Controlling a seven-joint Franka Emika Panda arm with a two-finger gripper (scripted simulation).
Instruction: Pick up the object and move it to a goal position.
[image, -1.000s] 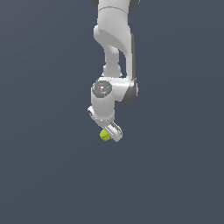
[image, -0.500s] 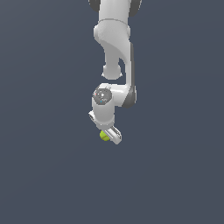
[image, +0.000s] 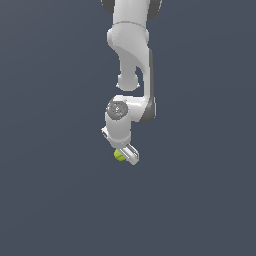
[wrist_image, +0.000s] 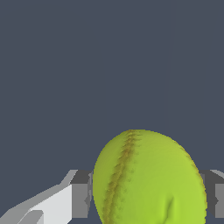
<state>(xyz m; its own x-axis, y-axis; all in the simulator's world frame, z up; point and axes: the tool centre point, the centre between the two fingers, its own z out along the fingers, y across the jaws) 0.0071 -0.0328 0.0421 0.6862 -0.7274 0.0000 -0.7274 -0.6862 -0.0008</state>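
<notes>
Yellow-green and stitched with a darker seam, the ball (wrist_image: 148, 179) fills much of your wrist view, and you can see a grey finger pad (wrist_image: 81, 194) pressed against one flank and a second pad against the opposite flank. Your gripper (wrist_image: 146, 194) is pinching the ball between those two pads, with no gap visible on either side.

From the exterior view, your white arm (image: 132, 45) hangs down from the top edge of the frame, and the gripper (image: 124, 154) sits at its lowest end, tilted rather than pointing straight down. The ball (image: 119, 155) shows there only as a small bright spot tucked against the white finger (image: 131, 154), on the side toward the exterior view's left. Only part of it is hidden by the hand.

You have no bench edge or corner to go by: both views show only a plain dark blue-grey backdrop (image: 50, 200) all around the arm and behind the ball. Still, the ball has not moved from where it lay before the grasp. The ball touches nothing but the two pads holding it and the surface beneath it.
</notes>
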